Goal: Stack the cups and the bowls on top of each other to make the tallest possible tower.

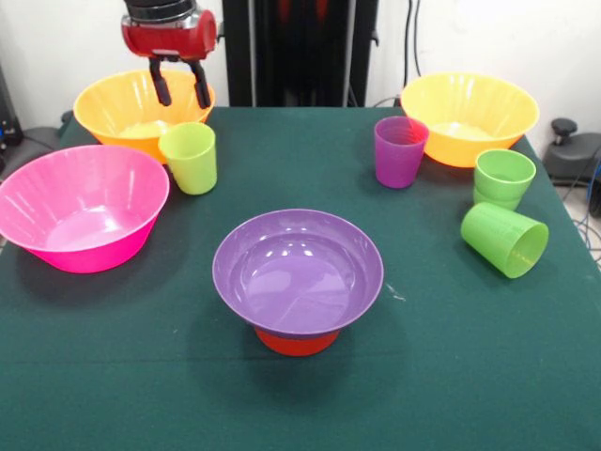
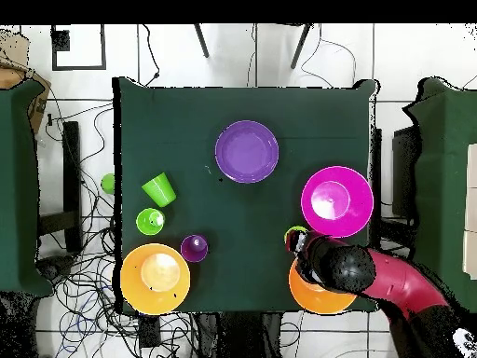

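Observation:
My gripper (image 1: 185,101) hangs open and empty over the upright yellow-green cup, beside the left orange-yellow bowl (image 1: 103,111). Mid-table, the purple bowl (image 1: 298,268) sits nested in an upright red bowl (image 1: 297,342). The big pink bowl (image 1: 83,209) stands at the left. At the right are the second orange-yellow bowl (image 1: 470,117), the purple cup (image 1: 400,150), an upright green cup (image 1: 504,177) and a green cup (image 1: 504,240) on its side. In the overhead view the gripper (image 2: 298,242) half hides the yellow-green cup (image 2: 295,230).
In the overhead view the arm (image 2: 391,280) covers part of the orange-yellow bowl (image 2: 307,296) near the pink bowl (image 2: 336,201). A small green round thing (image 2: 108,183) lies off the table past its left edge. Cables run across the floor there.

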Robot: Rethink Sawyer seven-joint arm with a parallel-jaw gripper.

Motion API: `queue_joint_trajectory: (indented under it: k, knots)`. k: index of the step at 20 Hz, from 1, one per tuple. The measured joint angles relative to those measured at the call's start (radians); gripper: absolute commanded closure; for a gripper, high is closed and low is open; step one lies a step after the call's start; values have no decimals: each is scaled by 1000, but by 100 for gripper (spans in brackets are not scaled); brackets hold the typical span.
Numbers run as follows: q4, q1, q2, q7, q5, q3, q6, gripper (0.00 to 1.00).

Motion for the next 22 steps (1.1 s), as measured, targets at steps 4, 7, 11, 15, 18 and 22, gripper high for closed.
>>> queue_joint_trajectory:
  k: [4,7,11,15,18,22]
  knots:
    - [-13,13,13,0,0,0,0,0]
    - [-37,31,39,0,0,-1,0,0]
    - [-73,55,98,0,0,0,0,0]
    - [-94,68,149,0,0,0,-2,0]
    - [-95,66,175,0,0,0,-15,0]
    - [-95,61,193,0,1,1,-35,0]
